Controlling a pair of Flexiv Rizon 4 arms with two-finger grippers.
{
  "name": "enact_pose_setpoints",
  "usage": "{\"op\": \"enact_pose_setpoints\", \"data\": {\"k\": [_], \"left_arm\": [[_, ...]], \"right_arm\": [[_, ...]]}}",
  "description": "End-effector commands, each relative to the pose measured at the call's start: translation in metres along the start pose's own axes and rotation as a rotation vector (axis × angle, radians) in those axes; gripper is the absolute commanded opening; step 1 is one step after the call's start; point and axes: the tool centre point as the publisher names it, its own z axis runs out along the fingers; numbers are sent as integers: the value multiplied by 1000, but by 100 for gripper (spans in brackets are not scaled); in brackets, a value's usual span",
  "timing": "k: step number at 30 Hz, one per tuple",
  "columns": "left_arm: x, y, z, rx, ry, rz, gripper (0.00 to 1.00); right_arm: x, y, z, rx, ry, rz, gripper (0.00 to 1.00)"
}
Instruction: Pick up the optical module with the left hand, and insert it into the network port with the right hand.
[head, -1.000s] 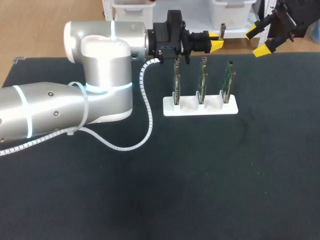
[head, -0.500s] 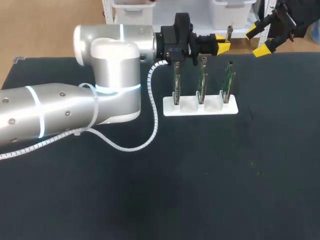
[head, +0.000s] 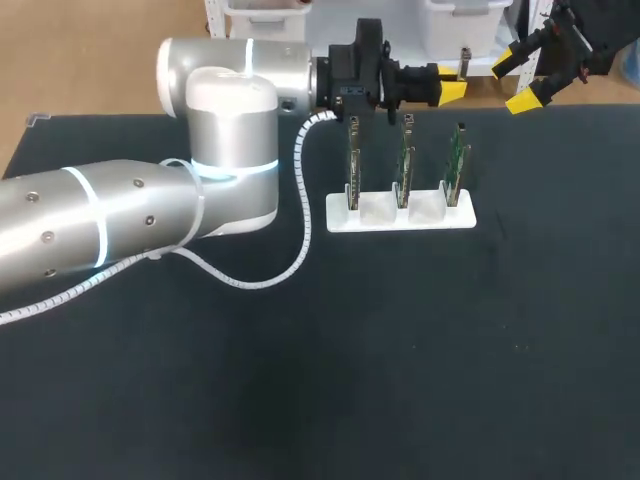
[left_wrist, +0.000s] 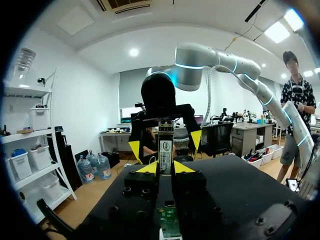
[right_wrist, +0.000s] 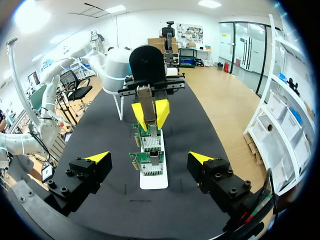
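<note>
With my left fingers (left_wrist: 148, 168) pinched on the slim module (left_wrist: 165, 146), raised upright just behind the row of standing cards (head: 403, 160), I'd hold it steady so my wide-spread right fingers (right_wrist: 97, 158) can take its free end squarely.
</note>
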Motion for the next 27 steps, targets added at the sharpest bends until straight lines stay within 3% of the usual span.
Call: {"op": "enact_pose_setpoints", "data": {"k": [1, 27], "left_arm": [[1, 7, 9, 40, 2, -6, 0], [2, -2, 9, -13, 15, -25, 0]], "right_arm": [[0, 2, 0, 5, 0, 0, 100], [0, 2, 0, 5, 0, 0, 100]]}}
